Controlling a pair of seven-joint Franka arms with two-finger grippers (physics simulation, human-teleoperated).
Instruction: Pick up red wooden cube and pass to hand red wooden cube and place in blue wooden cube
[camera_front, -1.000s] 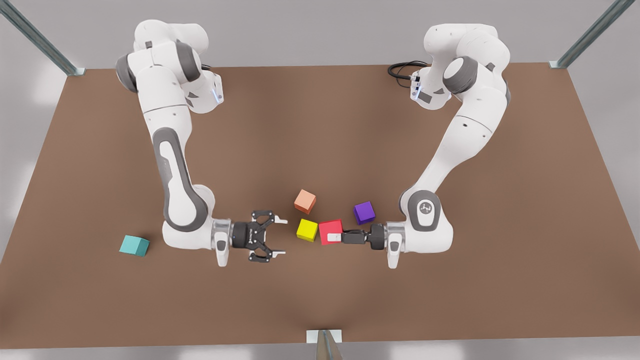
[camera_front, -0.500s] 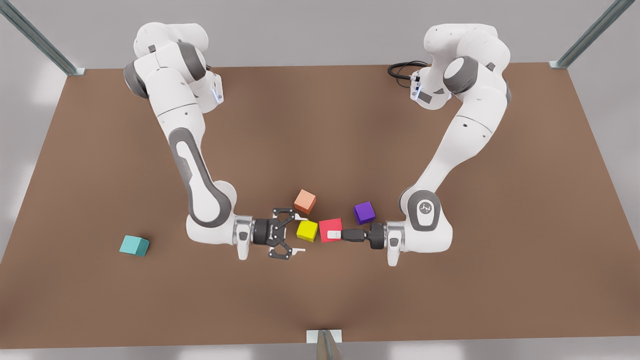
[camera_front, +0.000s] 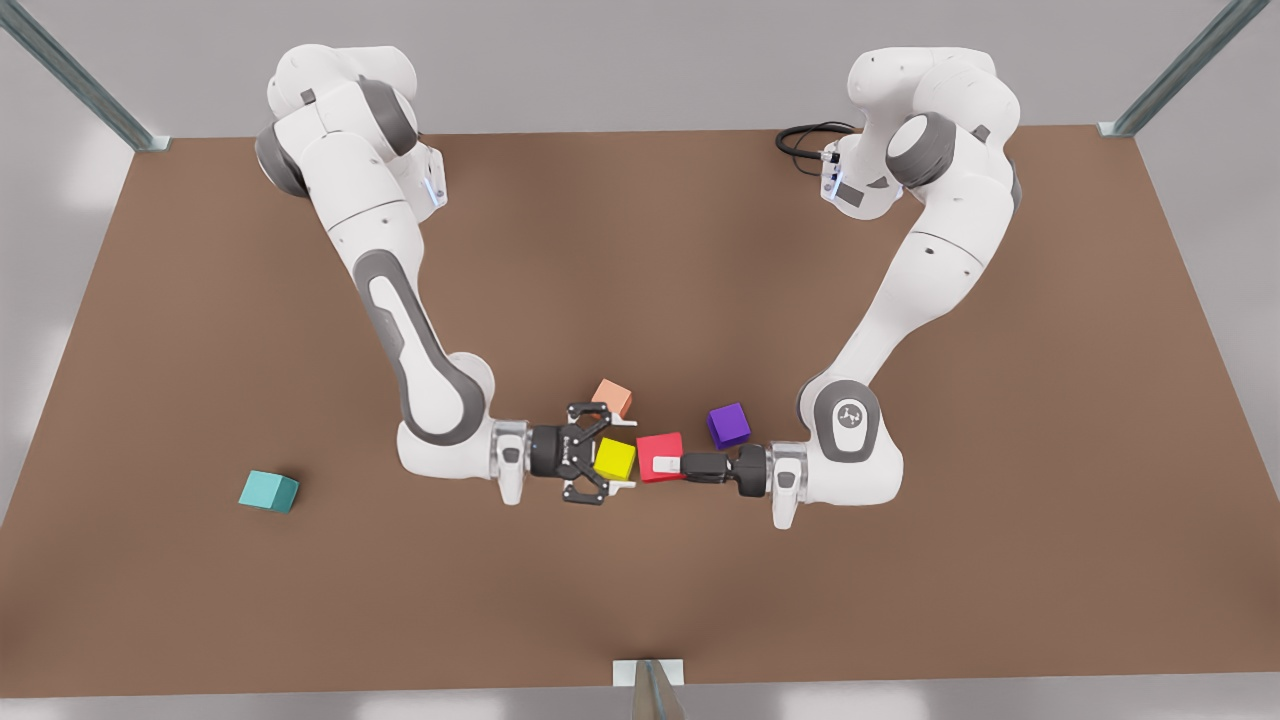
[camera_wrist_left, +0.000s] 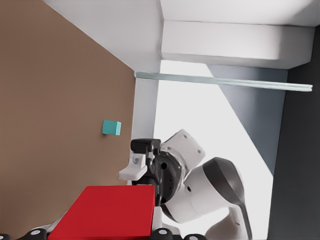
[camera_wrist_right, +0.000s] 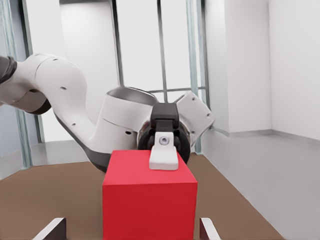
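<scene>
My left gripper (camera_front: 668, 465), on the arm at the front view's right, is shut on the red wooden cube (camera_front: 660, 457) and holds it sideways above the table. The cube is large in the left wrist view (camera_wrist_left: 105, 212). My right gripper (camera_front: 622, 455), on the arm at the front view's left, is open and faces the cube from the other side, just short of it. In the right wrist view the red cube (camera_wrist_right: 149, 205) lies ahead between my own fingertips (camera_wrist_right: 207, 229), with the left gripper's white finger pad (camera_wrist_right: 164, 157) on its top face. The blue wooden cube (camera_front: 268, 491) (camera_wrist_left: 111, 128) sits far off at the front view's left.
A yellow cube (camera_front: 614, 458) shows between the right gripper's open fingers from above. A salmon-orange cube (camera_front: 612, 398) lies just behind that gripper, and a purple cube (camera_front: 728, 425) behind the left wrist. The brown table (camera_front: 200, 300) stretches wide on both sides.
My right gripper has travelled toward the front view's right, staying open, and now sits over the yellow cube next to the red cube. The left gripper with the red cube barely moved.
</scene>
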